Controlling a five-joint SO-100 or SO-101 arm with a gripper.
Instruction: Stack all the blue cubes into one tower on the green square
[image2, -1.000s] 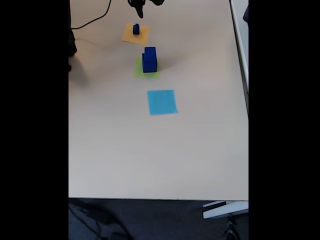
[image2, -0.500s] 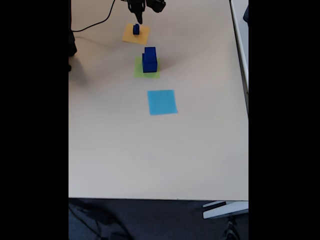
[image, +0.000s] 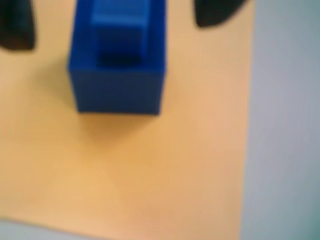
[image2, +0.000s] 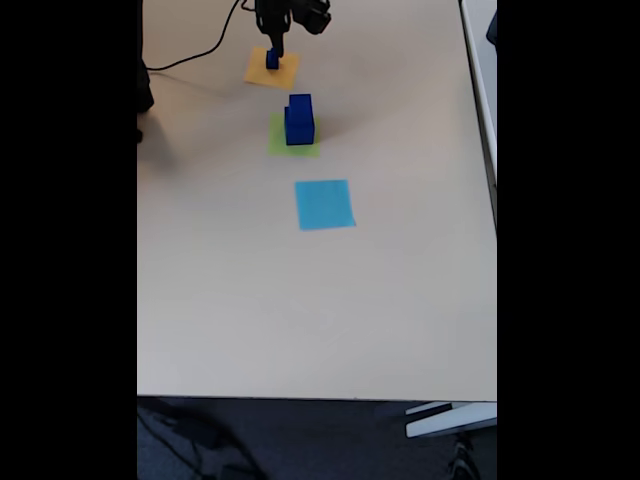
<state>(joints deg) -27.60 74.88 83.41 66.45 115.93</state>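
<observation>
Jaws stood open astride the small cubes (image: 118, 70) on the orange square (image: 150, 175); far-off tower (image2: 299, 119) on green square (image2: 277, 143) awaited them.

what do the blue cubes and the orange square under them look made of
Blue cubes: probably hard plastic; uniform matte colour, crisp edges, though the wrist view is blurry. Orange square: likely paper or thin card; lies flat on the table, with a matte surface.

Wrist view focus: soft throughout, edges of the small blue cube (image: 117, 75) smeared.
Gripper fingertips (image: 15, 25): cropped by the top edge, dark blobs either side of the cube.
Cube top: cut off by the frame.
Green square (image2: 280, 143): largely covered by stacked blue cubes (image2: 298, 120).
Gripper (image2: 275, 50) in fixed view: too small to read jaws.
</observation>
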